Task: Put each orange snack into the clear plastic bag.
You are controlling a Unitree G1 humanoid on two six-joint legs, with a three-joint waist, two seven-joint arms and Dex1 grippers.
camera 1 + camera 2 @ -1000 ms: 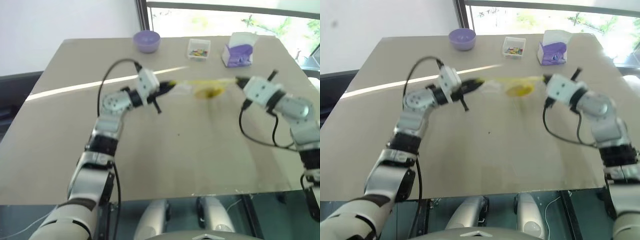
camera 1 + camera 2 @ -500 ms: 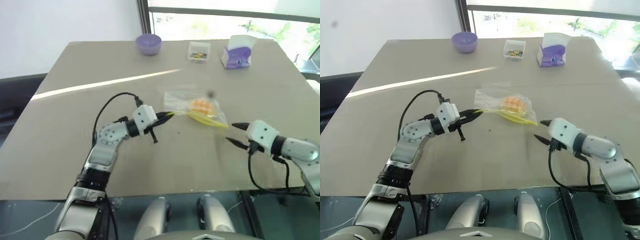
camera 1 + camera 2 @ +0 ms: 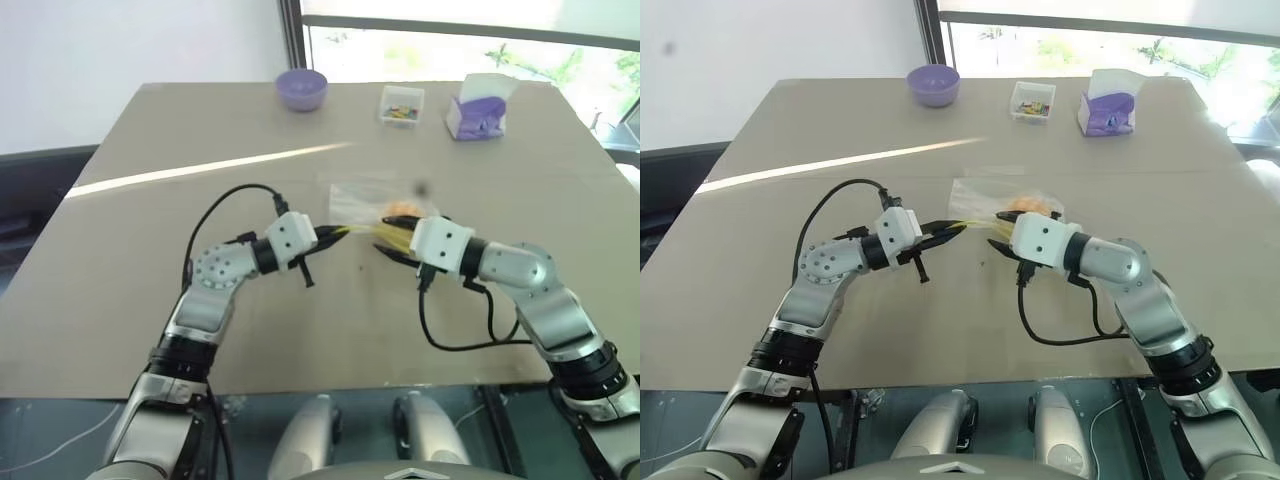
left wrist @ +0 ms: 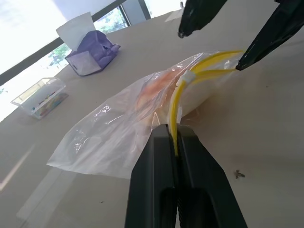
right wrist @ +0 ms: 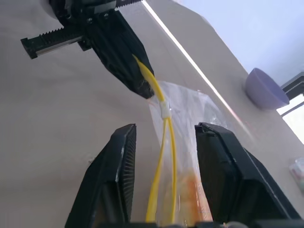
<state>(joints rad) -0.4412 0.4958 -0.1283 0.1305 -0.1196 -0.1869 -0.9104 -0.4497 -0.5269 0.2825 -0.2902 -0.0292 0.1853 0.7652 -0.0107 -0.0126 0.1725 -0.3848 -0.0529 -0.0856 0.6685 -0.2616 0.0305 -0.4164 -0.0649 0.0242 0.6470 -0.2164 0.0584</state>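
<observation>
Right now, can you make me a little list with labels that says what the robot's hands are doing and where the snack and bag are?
left hand: shut, pinching the bag's yellow seal strip
right hand: open, one finger on each side of the yellow strip
clear plastic bag: on the table, mouth toward the hands
orange snack: inside the bag
far edge of the table: purple bowl, small clear box, purple-and-white carton
</observation>
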